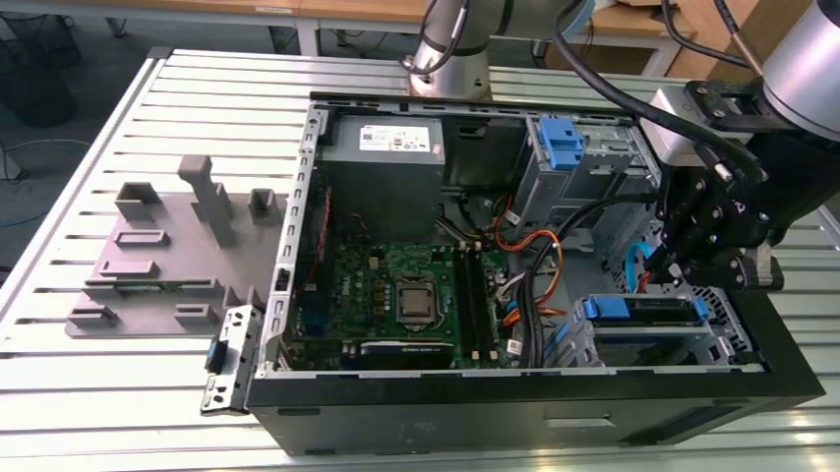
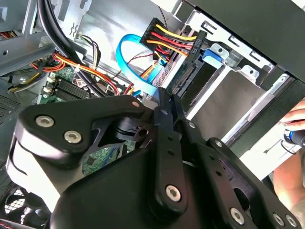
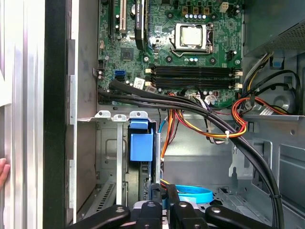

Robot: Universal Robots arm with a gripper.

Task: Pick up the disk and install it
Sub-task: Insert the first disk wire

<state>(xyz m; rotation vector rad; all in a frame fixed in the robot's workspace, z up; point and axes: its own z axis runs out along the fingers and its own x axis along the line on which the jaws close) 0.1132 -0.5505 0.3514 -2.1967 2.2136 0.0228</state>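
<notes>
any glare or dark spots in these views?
Exterior view: the slatted table is washed pale by overhead light, the gripper near-black. Second wrist view: gripper linkage dark, metal bay wall bright. First wrist view: evenly lit motherboard.

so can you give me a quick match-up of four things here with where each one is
Things:
1. disk
2. power supply
3. grey fixture plate
4. end effector

Places:
a. inside the case, far corner, towards the exterior view's upper left
b. hovering just above the drive cage, among the cables
c. seated in the drive cage, at the exterior view's lower right
d. on the table outside the case, at the exterior view's left

Pairs: 1-c, 2-a, 3-d, 4-b
</notes>
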